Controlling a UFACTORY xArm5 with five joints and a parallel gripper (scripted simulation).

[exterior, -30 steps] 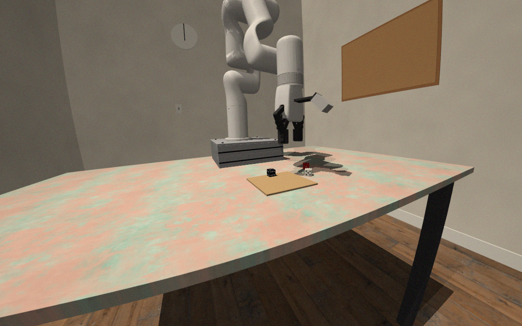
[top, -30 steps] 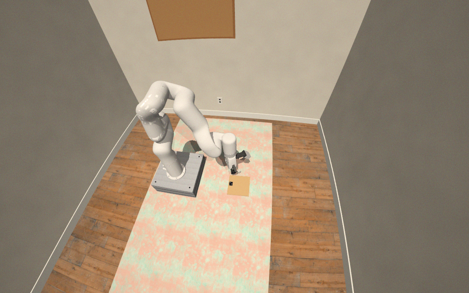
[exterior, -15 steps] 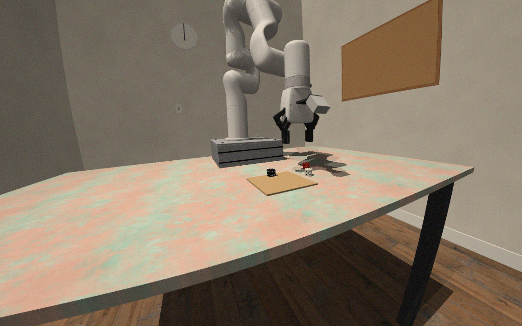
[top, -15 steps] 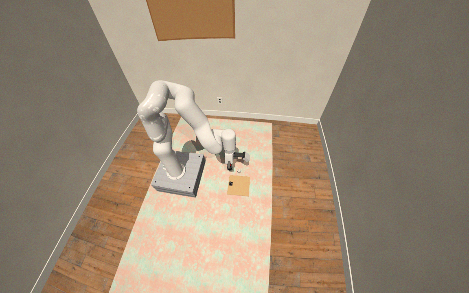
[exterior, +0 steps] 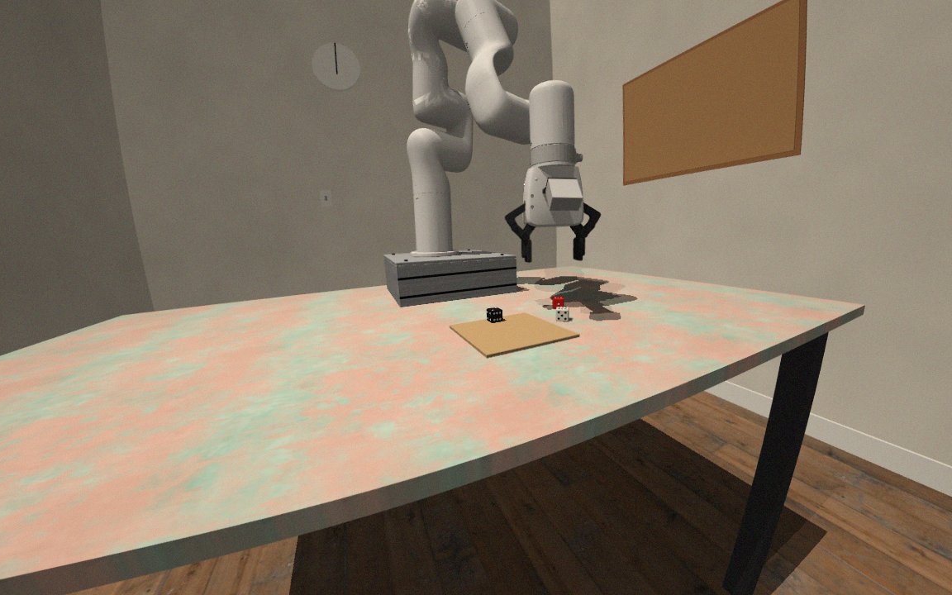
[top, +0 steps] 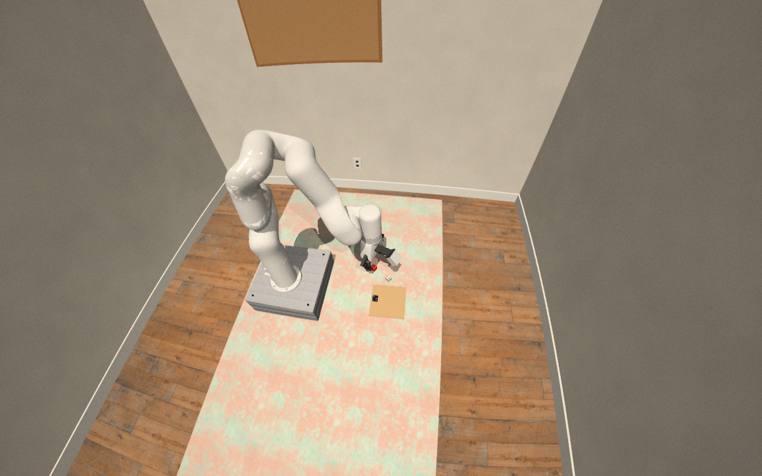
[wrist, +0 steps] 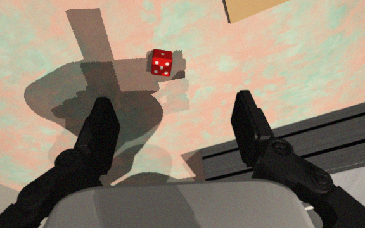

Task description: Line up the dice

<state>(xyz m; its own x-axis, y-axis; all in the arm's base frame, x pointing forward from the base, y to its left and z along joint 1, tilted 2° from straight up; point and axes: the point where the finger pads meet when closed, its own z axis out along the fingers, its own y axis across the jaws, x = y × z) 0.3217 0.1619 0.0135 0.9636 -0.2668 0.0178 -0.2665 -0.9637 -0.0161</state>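
My gripper (exterior: 553,254) (wrist: 174,108) is open and empty, high above the table. In the wrist view the red die (top: 374,268) (exterior: 558,302) (wrist: 161,63) lies ahead of the fingertips, not between them. Its brighter, larger face shows a 5 and its upper, darker face a 1. The white die (top: 388,277) (exterior: 562,315) stands on the table near the red die, off the mat; it is outside the wrist view. The black die (top: 375,298) (exterior: 494,315) sits on the tan mat (top: 392,307) (exterior: 512,340) (wrist: 249,9), near its base-side edge. Top numbers of the white and black dice are too small to tell.
The robot's grey base block (top: 297,299) (exterior: 457,279) (wrist: 281,142) stands on the table (top: 324,379) (exterior: 279,414), on the near-base side of the mat and dice. Arm shadows fall around the red die. The table edge (exterior: 427,473) runs across the exterior view's foreground.
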